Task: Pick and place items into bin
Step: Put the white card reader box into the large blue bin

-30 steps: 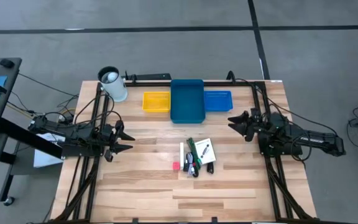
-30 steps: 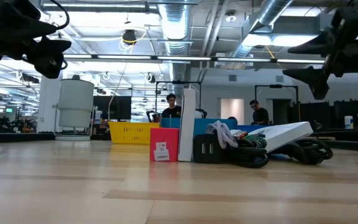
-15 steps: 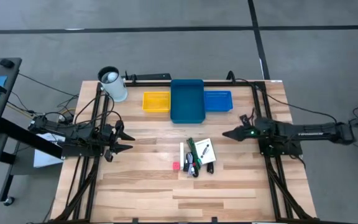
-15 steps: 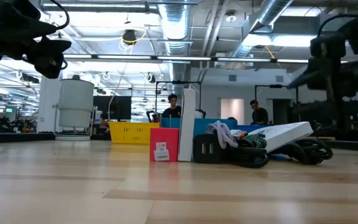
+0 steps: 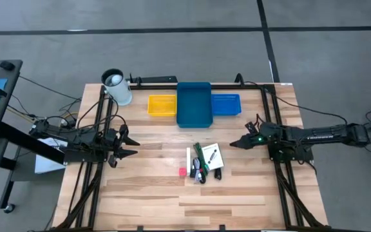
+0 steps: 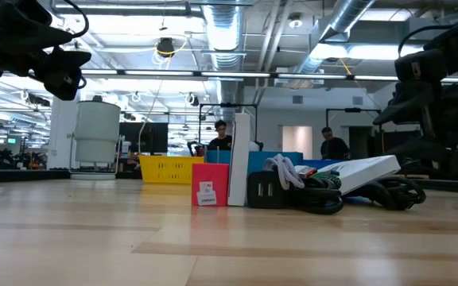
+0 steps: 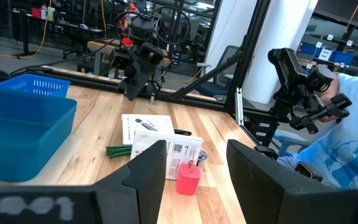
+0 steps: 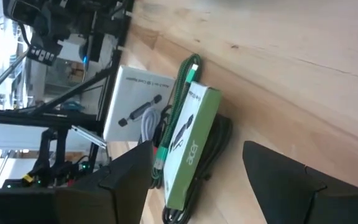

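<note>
A wooden surface point(image 5: 160, 200) holds a blue bin point(image 5: 193, 105) at its far edge. The items point(image 5: 201, 162) lie piled mid-surface. Right pincer point(image 5: 235, 143), fingers apart, hovers just right of them; left pincer point(image 5: 129, 143), also apart, waits far left.

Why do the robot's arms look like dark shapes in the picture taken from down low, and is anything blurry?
Low view: bright ceiling lights shine behind them, so the left end effector and right end effector show as dark shapes. Left wrist view: that arm's own fingers sit close to the camera and look soft, while the pink cube looks sharper. High view: even light, faint shadows on the table.
</note>
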`<state>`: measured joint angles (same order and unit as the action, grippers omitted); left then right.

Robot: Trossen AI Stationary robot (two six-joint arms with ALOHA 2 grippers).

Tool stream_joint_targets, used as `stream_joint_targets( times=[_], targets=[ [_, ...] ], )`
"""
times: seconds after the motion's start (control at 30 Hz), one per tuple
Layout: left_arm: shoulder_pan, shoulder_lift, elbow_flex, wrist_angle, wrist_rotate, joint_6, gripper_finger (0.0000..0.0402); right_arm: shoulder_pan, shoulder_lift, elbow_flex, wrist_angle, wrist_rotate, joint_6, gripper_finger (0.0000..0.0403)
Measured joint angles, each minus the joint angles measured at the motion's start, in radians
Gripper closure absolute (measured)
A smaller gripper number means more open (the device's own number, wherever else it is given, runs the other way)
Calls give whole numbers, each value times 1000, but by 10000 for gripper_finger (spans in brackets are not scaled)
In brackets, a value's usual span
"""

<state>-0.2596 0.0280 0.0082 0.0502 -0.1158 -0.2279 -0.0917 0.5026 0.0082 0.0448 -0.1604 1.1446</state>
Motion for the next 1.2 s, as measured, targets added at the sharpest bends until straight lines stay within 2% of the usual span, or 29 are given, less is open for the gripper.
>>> stream_joint_targets(
  times=[0.2, 0.37, 0.73, 1.2],
  targets=[
    [0, 0, 0, 0, 0, 0, 242, 6, 3, 0, 0, -26, 7, 159],
    [0, 0, 0, 0, 0, 0, 242, 59, 9, 0, 1, -18, 55, 159],
    [0, 0, 0, 0, 0, 0, 242, 207, 86, 0, 43, 137, 147, 159],
    [0, 0, 0, 0, 0, 0, 242, 251, 272, 0, 232, 204, 217, 159]
  ],
)
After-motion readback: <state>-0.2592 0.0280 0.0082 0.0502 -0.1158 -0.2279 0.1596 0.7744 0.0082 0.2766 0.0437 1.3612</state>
